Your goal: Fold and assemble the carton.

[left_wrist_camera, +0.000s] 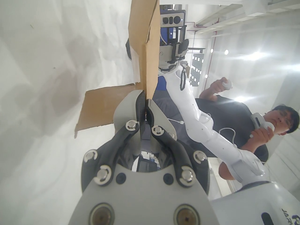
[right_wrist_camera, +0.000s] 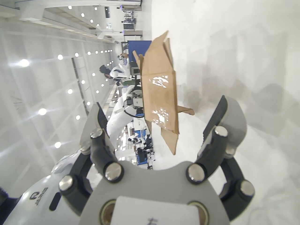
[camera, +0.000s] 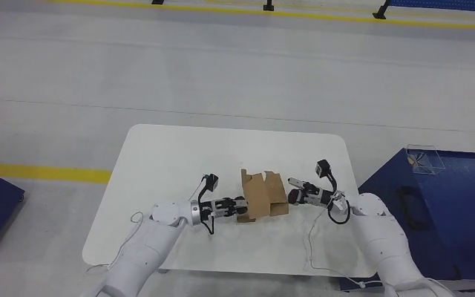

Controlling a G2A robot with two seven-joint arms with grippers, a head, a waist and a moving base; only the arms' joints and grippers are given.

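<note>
The carton (camera: 261, 194) sits on the white table (camera: 185, 156), around the table's middle, partly opened, its brown walls raised and several flaps loose. My two arms come at the carton from opposite sides.

My left gripper (camera: 239, 206) is at the carton's side that faces my left arm. In the left wrist view its fingers (left_wrist_camera: 140, 104) are pressed together on the edge of an upright cardboard panel (left_wrist_camera: 143, 36), pinching it between the pads. Just beside that grip, a flap (left_wrist_camera: 103, 108) of the carton lies out flat on the table.

My right gripper (camera: 291, 189) is just beside the opposite side of the carton. Its fingers (right_wrist_camera: 220, 111) are spread wide, and from the right wrist view the carton (right_wrist_camera: 159, 90) stands between them, a little farther out than the tips. I cannot tell whether either pad touches the cardboard. One loose flap (right_wrist_camera: 170, 139) points back toward this gripper.
</note>
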